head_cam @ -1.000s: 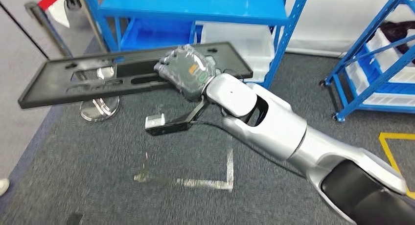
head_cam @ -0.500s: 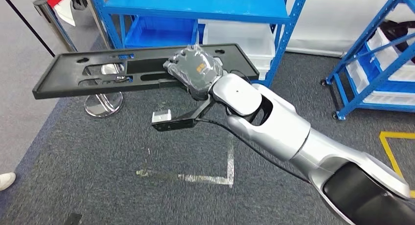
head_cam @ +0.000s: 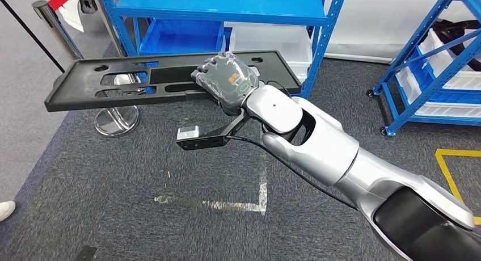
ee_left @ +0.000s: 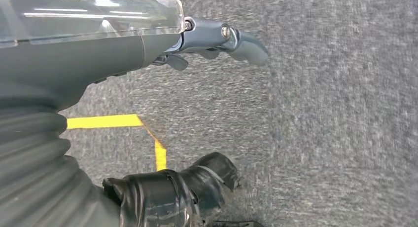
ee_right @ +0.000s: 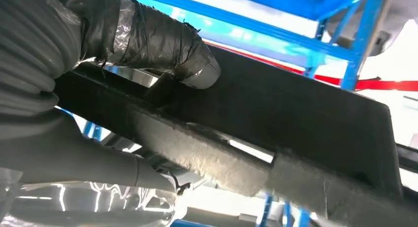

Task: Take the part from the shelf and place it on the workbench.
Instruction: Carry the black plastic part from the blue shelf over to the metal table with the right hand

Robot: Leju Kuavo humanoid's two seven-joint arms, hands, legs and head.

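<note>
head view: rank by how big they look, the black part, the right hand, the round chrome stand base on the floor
1. black part, by far the widest.
2. right hand.
3. chrome stand base; the part hides some of the base.

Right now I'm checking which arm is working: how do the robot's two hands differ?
The right hand grips the long black part, holding it level above the carpet; the left hand holds nothing. The right hand is raised before the blue shelf; the left hand hangs over the carpet. Both have dark fingers.
</note>
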